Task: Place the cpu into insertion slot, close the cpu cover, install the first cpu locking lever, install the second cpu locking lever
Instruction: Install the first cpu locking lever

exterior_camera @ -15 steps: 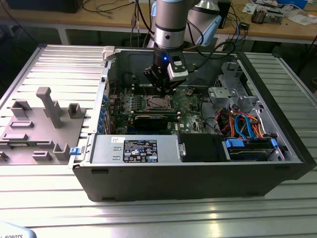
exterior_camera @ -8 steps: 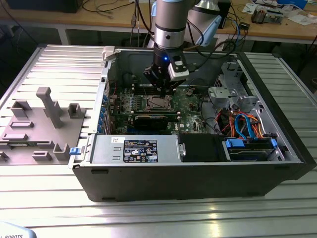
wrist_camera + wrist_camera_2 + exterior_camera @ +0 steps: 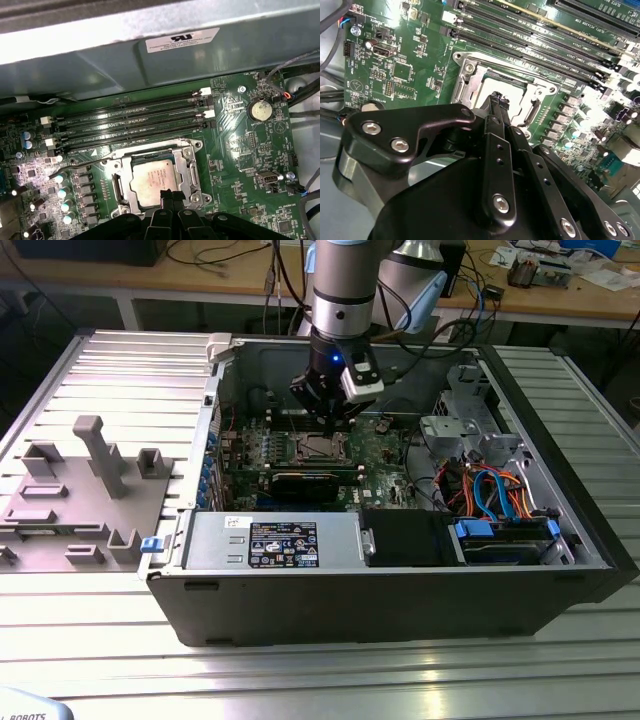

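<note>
The cpu, a pale silvery square, lies in the insertion slot on the green motherboard. The cpu cover lies flat over it, and the chip shows through the cover's window. My gripper hangs just above the socket's near edge, with its black fingers pressed together and nothing between them. In the second wrist view the gripper tips point at the cpu and the cover. A thin locking lever sticks out beside the socket. In the exterior view the gripper stands over the slot.
Long black memory slots run along one side of the socket. The open case walls it in, with a grey power-supply box in front and cabled drive bays at the exterior view's right. A grey fixture tray lies at its left.
</note>
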`<action>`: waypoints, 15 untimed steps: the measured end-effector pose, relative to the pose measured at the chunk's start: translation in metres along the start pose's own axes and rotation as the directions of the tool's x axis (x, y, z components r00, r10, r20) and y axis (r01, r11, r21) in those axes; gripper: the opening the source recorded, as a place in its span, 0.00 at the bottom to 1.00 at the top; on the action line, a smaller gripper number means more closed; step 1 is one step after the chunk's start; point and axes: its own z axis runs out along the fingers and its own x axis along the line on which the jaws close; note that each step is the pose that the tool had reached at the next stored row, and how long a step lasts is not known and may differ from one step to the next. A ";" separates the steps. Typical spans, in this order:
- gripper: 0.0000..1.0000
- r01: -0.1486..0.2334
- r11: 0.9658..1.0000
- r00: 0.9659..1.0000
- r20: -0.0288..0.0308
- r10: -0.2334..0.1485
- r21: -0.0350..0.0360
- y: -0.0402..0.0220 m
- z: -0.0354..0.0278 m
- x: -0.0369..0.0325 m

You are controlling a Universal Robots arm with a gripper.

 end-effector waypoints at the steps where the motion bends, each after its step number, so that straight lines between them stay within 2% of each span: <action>1: 0.11 0.006 1.000 1.000 0.000 -0.006 0.000 0.0000 0.0000 0.0000; 15: 0.11 0.057 0.998 0.998 0.002 -0.057 -0.001 0.0000 0.0000 0.0000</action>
